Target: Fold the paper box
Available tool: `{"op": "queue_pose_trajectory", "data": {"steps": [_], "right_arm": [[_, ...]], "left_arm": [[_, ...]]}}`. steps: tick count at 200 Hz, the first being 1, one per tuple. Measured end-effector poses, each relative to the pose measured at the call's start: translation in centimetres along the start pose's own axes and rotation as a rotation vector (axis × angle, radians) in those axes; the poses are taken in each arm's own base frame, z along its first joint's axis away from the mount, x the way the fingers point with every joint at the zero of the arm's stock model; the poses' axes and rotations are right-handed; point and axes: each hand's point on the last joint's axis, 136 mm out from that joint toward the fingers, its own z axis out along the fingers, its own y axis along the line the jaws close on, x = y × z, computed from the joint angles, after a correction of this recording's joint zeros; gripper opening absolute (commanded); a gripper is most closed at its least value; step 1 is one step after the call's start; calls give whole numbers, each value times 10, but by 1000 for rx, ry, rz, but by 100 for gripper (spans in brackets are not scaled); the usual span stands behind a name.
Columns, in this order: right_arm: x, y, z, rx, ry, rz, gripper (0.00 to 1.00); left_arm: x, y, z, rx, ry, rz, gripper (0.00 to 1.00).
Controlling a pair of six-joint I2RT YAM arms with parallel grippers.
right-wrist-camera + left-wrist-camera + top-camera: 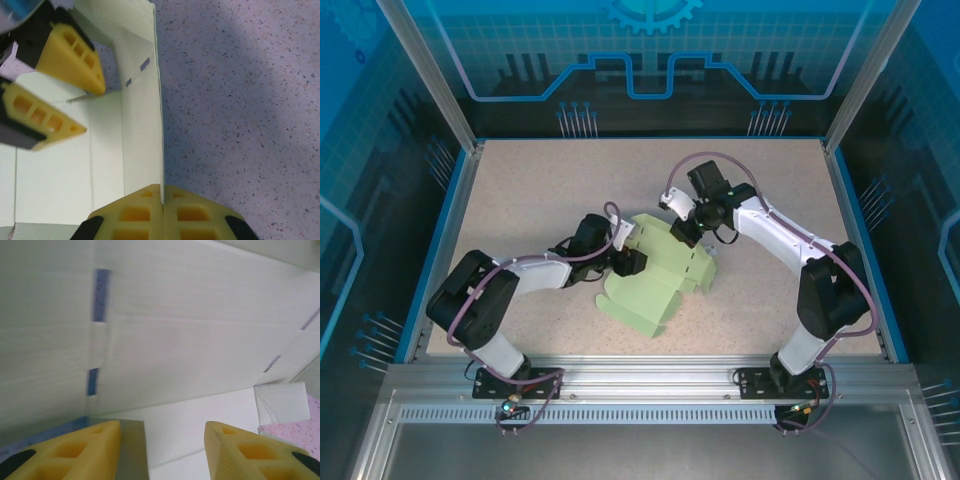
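The paper box (655, 290) is a pale green creased sheet lying mid-table, with one panel raised. My right gripper (685, 238) is at its far edge. In the right wrist view this gripper (162, 200) is shut on the thin edge of the upright panel (141, 140). My left gripper (632, 262) is over the sheet's left side. Its yellow fingers (100, 447) stand well apart above the card (190, 340), with nothing pinched between them. The right wrist view also shows the left gripper (92, 109) open, its tips close to the card.
The speckled table (520, 190) spreads out on all sides of the sheet, bounded by a blue rim and aluminium frame posts (430, 80). Bare tabletop (240, 100) lies to the right of the held panel. A small white folded corner flap (280, 402) sits by the table surface.
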Motion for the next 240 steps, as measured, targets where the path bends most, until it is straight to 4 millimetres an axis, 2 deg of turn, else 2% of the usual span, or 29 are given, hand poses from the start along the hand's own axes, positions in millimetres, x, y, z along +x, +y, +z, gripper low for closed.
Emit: {"op": "queue_pose_trajectory", "data": {"steps": [34,63,111,136,163,177,197,240], "right_arm": [[5,-3,3,2,4,29,0],[13,-1,8,-4,17,45,0],[12,-2,8,2,10,38,0],[10,-3,4,13,0,25,0],[7,-3,-1,20,-15,14,0],[7,-3,-1,21,-17,13,0],[7,-3,-1,20,-16,13,0],[7,-3,-1,21,-16,10,0]], "left_arm": [[8,-14,11,18,7,32,49],[20,-13,23,15,25,25,53],[16,-12,19,5,3,26,57],[-2,-13,-5,2,-41,18,59],[-43,0,-46,-9,-167,-21,61],[-58,11,-57,-17,-197,-48,61],[-71,18,-59,-10,-197,-75,61],[-84,11,-49,56,-167,-90,61]]}}
